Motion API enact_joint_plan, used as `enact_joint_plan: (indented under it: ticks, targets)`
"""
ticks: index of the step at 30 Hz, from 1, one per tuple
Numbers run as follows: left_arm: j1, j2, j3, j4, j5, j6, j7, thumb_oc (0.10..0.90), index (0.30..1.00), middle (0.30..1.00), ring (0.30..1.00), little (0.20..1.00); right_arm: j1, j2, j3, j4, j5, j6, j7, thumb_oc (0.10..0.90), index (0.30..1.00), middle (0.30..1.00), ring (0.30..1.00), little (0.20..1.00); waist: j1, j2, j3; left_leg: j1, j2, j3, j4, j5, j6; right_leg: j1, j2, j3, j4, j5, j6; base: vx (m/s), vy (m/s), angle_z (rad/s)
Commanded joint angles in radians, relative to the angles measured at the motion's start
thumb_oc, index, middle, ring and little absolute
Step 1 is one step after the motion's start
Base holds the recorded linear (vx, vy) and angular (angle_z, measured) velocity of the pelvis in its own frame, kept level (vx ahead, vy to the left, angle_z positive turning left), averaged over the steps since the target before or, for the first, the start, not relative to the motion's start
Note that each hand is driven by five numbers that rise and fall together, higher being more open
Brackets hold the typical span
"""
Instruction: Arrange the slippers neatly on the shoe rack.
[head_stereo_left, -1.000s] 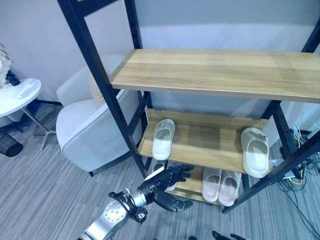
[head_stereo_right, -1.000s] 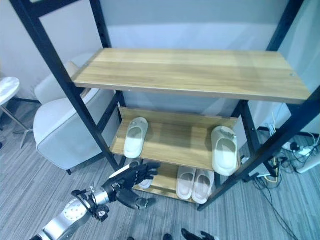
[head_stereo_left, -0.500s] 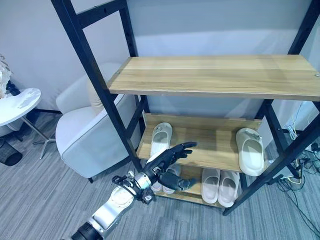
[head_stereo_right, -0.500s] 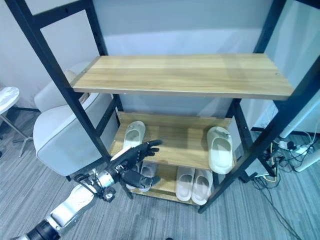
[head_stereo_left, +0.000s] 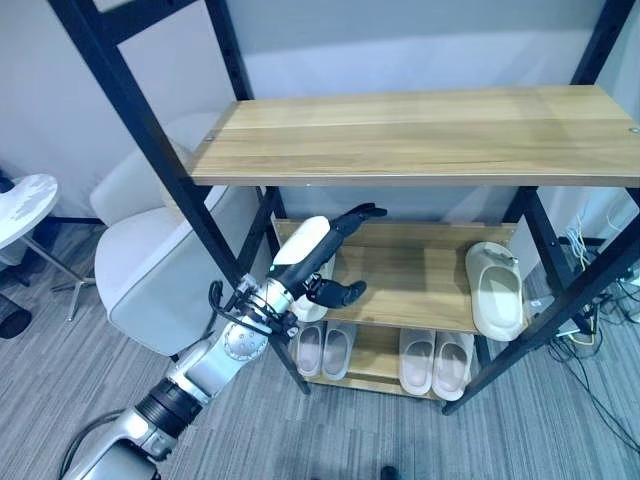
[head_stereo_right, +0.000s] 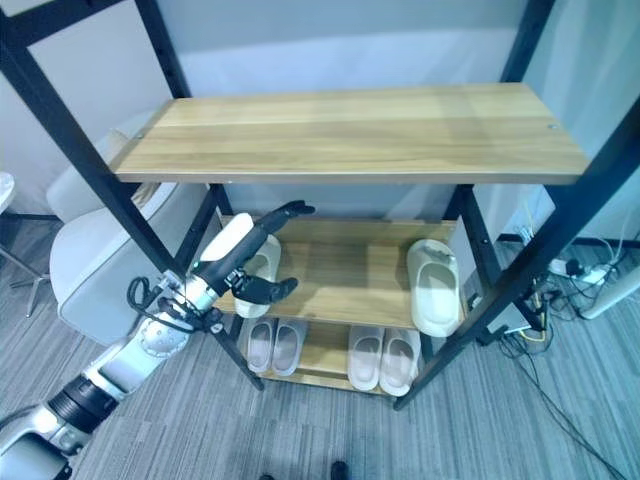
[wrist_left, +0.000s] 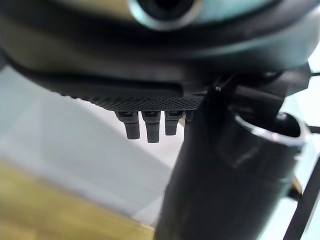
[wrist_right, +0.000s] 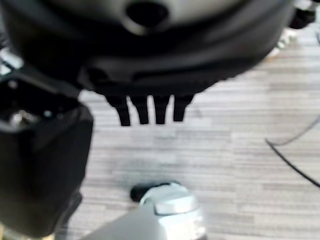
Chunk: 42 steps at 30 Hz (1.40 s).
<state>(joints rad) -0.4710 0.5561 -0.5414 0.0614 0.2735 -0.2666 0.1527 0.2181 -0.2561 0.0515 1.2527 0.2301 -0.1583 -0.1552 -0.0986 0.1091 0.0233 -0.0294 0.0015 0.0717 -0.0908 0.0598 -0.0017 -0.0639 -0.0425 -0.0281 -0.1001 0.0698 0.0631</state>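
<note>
A pale slipper (head_stereo_right: 264, 268) lies at the left of the rack's middle shelf (head_stereo_left: 410, 285). Its match (head_stereo_left: 497, 292) sits at that shelf's right end, close to the edge. Two more pairs (head_stereo_left: 326, 348) (head_stereo_left: 436, 358) stand side by side on the bottom shelf. My left hand (head_stereo_left: 325, 240) is raised in front of the left slipper, open, its fingers (head_stereo_right: 285, 212) straight and pointing into the shelf and its thumb below. Whether it touches the slipper I cannot tell. My right hand (wrist_right: 150, 50) hangs open over the grey floor, holding nothing.
The wooden top shelf (head_stereo_left: 420, 135) juts out above the hand. A black slanted rack post (head_stereo_left: 170, 160) runs just left of my arm. A white armchair (head_stereo_left: 145, 265) stands left of the rack, beside a round white table (head_stereo_left: 20, 205). Cables (head_stereo_left: 600, 335) lie at the right.
My left hand has risen from just in front of and below the middle shelf's edge up to the middle shelf, in front of the left slipper. The camera view has shifted as well.
</note>
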Motion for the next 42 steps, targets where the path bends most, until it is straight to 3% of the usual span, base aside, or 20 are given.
enact_joint_plan:
  ticks: [1,6,12,33,42]
  targets:
    - [-0.272,0.003,0.029,0.079,0.172,-0.060,0.146,0.800,0.900,0.900,0.900,0.900,-0.027,-0.013,0.018,0.017,0.028,-0.032,-0.008,0.800,0.900,0.900,0.900,0.900,-0.023,-0.033,0.002,-0.039,-0.013,-0.017,0.004,-0.066,-0.051,-0.024,-0.043,0.019,0.013,-0.062,0.113,-0.05,0.027,-0.18]
    - [-0.377,-0.007,-0.019,0.150,0.397,0.015,0.248,0.800,0.900,0.900,0.900,0.900,-0.061,-0.023,0.037,0.041,0.028,-0.041,-0.025,0.800,0.900,0.900,0.900,0.900,-0.020,-0.033,0.006,-0.087,-0.014,-0.013,0.004,-0.057,-0.049,-0.071,-0.043,0.027,0.013,-0.049,0.112,-0.02,0.038,-0.11]
    - [-0.426,-0.009,-0.047,0.217,0.477,0.059,0.268,0.800,0.900,0.900,0.900,0.900,-0.080,-0.036,0.054,0.044,0.011,-0.045,-0.035,0.800,0.900,0.900,0.900,0.900,-0.022,-0.040,0.015,-0.115,-0.011,-0.003,0.004,-0.051,-0.050,-0.102,-0.041,0.037,0.013,-0.040,0.108,0.00,0.024,-0.07]
    - [-0.456,0.033,-0.022,0.285,0.531,0.155,0.236,0.800,0.900,0.900,0.900,0.900,-0.122,-0.041,0.091,0.014,-0.034,-0.038,-0.036,0.800,0.900,0.900,0.900,0.900,-0.002,-0.057,0.036,-0.130,-0.013,-0.013,0.004,-0.049,-0.051,-0.120,-0.043,0.026,0.013,-0.036,0.106,0.00,0.001,0.00]
    - [-0.537,0.034,-0.079,0.404,0.534,0.188,0.254,0.800,0.900,0.900,0.900,0.900,-0.152,-0.064,0.131,-0.015,-0.063,-0.039,-0.037,0.800,0.900,0.900,0.900,0.900,-0.004,-0.066,0.052,-0.186,-0.010,-0.015,0.004,-0.028,-0.053,-0.173,-0.044,0.023,0.013,-0.016,0.105,-0.01,0.001,0.00]
